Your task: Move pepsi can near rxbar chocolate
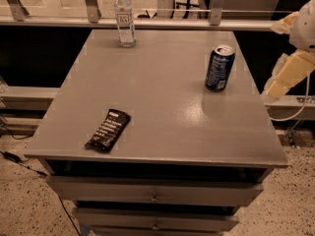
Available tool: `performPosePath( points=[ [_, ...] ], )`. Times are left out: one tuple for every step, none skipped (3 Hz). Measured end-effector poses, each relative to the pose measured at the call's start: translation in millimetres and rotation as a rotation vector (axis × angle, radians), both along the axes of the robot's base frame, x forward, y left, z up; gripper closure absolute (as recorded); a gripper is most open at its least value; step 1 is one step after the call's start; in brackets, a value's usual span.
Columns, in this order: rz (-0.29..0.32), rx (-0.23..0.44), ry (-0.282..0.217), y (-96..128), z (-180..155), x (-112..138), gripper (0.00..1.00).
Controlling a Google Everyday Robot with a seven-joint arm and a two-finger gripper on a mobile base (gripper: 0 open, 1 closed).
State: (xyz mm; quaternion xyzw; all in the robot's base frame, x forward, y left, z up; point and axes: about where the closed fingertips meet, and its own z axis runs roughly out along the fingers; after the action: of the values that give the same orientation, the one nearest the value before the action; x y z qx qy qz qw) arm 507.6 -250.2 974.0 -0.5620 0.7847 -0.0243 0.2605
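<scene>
Blue pepsi can (219, 68) upright, far right of table (162, 146). Black rxbar chocolate (108, 130) flat, front-left, well apart. Arm's gripper (288, 76) off right edge beside can, likely staged to reach; grip state: open, empty.

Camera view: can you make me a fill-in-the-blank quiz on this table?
The dark blue cylindrical pepsi can stands ___ on the grey table.
The flat black-wrapped rxbar chocolate lies near the table's front-___ corner.
The clear plastic bottle has a ___ cap.
The robot's pincer hangs beyond the table's ___ edge.
Missing: upright, left, white, right
</scene>
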Motion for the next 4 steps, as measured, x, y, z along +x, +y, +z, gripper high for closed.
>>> performPosePath(
  points=[
    [-0.032, 0.124, -0.069, -11.7, -6.8, 42.8, 0.0],
    [-0.053, 0.245, -0.099, -11.5, -24.3, 73.5, 0.0],
    [-0.061, 0.376, -0.115, -3.0, -47.9, 98.5, 0.0],
    [-0.061, 0.48, -0.117, 7.9, -69.7, 117.9, 0.0]
  ],
)
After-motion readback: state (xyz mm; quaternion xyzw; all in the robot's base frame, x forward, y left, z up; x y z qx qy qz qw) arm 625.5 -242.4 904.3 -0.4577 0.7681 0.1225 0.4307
